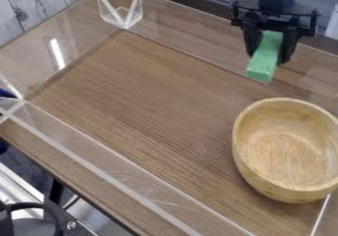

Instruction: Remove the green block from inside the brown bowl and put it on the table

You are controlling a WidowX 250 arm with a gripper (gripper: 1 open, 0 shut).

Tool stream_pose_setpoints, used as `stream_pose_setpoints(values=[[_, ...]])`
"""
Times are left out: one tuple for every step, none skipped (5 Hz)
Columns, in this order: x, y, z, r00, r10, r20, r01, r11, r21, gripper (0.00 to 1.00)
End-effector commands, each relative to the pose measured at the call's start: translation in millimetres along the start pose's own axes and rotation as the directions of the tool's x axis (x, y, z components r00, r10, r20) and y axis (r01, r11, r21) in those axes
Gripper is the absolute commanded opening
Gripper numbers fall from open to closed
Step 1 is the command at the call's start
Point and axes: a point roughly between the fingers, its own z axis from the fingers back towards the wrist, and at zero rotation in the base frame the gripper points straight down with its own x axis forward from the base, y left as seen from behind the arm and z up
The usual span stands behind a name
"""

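The green block [267, 59] hangs tilted in the air above the back right of the table [145, 102], held at its upper end by my gripper [274, 35], whose black fingers are shut on it. The brown bowl [287, 147] sits at the right front of the table, a round light wooden bowl with a thick rim and nothing inside it. The block is behind the bowl's far rim and a little to its left, well above the wood surface.
Low clear acrylic walls [93, 151] edge the tabletop. A clear acrylic corner piece [119, 11] stands at the back left. A black cable loop [27, 218] lies below the front left edge.
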Motion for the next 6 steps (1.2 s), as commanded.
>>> stream_pose_setpoints(values=[[6.7,-11.9,7.2,0.998,-0.024,0.050,0.024,1.000,-0.008,0.00],[6.9,-9.9,1.0,0.999,-0.017,0.052,0.017,1.000,-0.009,0.00],[-2.3,-2.8,13.1,0.998,-0.008,0.068,0.009,1.000,-0.010,0.00],[-9.8,2.9,24.4,0.997,-0.002,0.083,0.003,1.000,-0.011,0.00],[-18.9,10.0,38.7,0.995,0.007,0.103,-0.006,1.000,-0.012,0.00],[-32.8,23.8,47.6,0.994,0.021,0.108,-0.021,1.000,0.000,0.00]])
